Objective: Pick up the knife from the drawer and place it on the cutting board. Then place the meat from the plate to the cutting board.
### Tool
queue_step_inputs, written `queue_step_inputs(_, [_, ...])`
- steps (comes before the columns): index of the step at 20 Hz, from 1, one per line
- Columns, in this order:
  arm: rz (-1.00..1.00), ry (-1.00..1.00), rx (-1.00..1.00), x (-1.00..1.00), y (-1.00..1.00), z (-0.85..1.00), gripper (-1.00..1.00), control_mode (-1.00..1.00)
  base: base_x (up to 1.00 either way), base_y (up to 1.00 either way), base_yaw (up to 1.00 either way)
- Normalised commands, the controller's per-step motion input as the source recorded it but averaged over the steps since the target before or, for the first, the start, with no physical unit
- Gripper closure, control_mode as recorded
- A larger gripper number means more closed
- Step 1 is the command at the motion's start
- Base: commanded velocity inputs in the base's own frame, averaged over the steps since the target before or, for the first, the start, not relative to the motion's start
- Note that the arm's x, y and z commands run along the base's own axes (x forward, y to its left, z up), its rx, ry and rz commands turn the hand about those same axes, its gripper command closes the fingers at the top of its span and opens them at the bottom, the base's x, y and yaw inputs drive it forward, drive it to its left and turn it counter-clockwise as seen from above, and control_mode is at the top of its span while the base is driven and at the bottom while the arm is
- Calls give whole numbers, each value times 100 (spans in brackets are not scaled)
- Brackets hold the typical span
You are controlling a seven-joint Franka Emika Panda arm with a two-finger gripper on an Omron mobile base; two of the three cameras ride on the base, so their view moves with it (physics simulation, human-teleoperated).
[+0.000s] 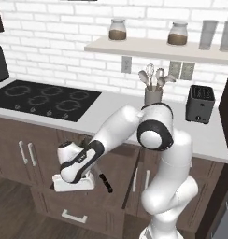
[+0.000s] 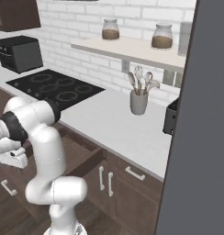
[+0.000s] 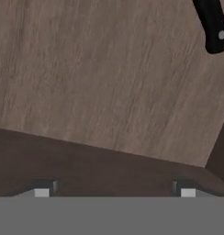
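gripper (image 3: 111,193): fingertips spread wide apart, nothing between them; pointing down into the drawer, just above its floor in the hand view
hand pose: wrist low over the pulled-out drawer in the left base view, arm folded down from the shoulder; looks like a reach-in posture for a top-down grasp
drawer (image 3: 100,87): pulled out, pale wood floor bare under the fingers, dark front wall just past the tips; standing out so the knife inside can be reached from above
knife (image 3: 212,25): black handle end lies flat on the drawer floor at the top right corner of the hand view, one rivet visible; blade not seen there
knife vs hand: off to one side of the fingertips, not between them, well apart from both; in the left base view the black handle (image 1: 105,182) lies just beside the hand on its right, in the same drawer
step judged: knife pick not yet made; hand likely needs to shift sideways toward the handle and line the finger gap across it before dropping
risk judged: handle lies flat on the wood, so fingers must go low; a grasp from the current spot would close on nothing
drawer handle (image 1: 74,216): white bar, on the front of the drawer in use
counter (image 1: 116,109): grey top behind the arm
cooktop (image 1: 41,98): black, far left of counter
utensil cup (image 1: 153,95): spoons and whisk, back of counter
toaster (image 1: 200,103): black, right of the cup
shelf (image 1: 158,46): jars and glasses, on the brick wall
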Motion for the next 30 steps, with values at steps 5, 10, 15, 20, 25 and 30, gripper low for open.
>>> queue_step_inputs(5, [-9, -15, -1, -74, 36, 28, -100, -100, 0, 0, 0])
queue_step_inputs(10, [-16, -20, 0, -7, -25, 73, -100, -100, 0, 0, 0])
queue_step_inputs(15, [-2, -8, 3, 20, -58, 73, -100, -100, 0, 0, 0])
queue_step_inputs(20, [3, -14, 0, 0, -65, 6, -100, -100, 0, 0, 0])
queue_step_inputs(25, [15, -5, 0, 15, -75, -6, -100, -100, 0, 0, 0])
queue_step_inputs(30, [16, 3, 4, 53, -46, -1, -100, -100, 0, 0, 0])
